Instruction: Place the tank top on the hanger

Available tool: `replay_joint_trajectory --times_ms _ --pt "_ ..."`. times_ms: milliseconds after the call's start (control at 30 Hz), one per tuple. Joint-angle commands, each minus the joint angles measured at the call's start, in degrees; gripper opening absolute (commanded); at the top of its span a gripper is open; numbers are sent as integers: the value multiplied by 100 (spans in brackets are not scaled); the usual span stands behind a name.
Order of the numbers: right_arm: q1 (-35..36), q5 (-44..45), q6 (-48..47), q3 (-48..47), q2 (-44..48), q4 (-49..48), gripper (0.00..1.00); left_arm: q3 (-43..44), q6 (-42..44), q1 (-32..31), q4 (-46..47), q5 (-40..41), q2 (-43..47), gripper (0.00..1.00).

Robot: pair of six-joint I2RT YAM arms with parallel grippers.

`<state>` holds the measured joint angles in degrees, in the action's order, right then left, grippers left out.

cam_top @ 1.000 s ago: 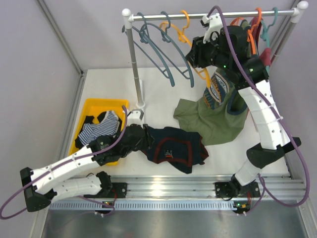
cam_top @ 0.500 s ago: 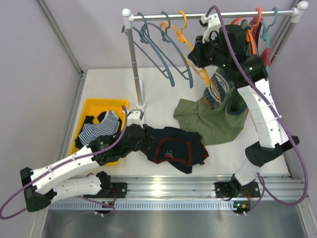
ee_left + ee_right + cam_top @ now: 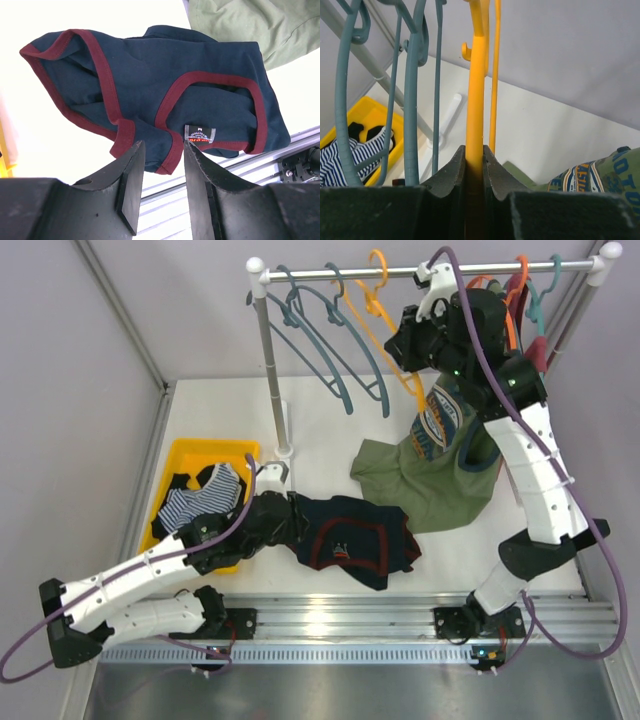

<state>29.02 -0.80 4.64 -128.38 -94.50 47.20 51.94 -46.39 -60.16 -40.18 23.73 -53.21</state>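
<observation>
Tank top (image 3: 165, 85) is lying crumpled on the white tabletop (image 3: 320, 430) near the front edge, just beside the olive-green top (image 3: 430, 480). Left jaws are hovering part open well above it, gripping nothing. Hanger (image 3: 475, 100) is sitting up by the rack rail (image 3: 312, 273), next to blue-grey hangers (image 3: 330, 335). Right jaws are clenching its yellow-orange arm.

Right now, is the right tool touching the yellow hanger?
Touching. The right wrist view shows the right tool shut on the hanger, both sides pressed against its bar, no gap.
</observation>
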Motion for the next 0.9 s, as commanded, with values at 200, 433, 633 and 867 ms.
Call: replay_joint_trajectory --times_ms 200,433,633,867 --pt "-45 396 186 269 704 -809 0 -26 -19 -22 10 167 206 42" --pt "-45 431 203 787 1082 -888 0 -35 -10 -22 10 220 197 43" --pt "-45 572 291 1313 1539 -774 0 -44 -36 -13 11 255 153 43" --pt "-36 774 712 2131 2417 -230 0 -158 -160 -13 19 264 30 43"
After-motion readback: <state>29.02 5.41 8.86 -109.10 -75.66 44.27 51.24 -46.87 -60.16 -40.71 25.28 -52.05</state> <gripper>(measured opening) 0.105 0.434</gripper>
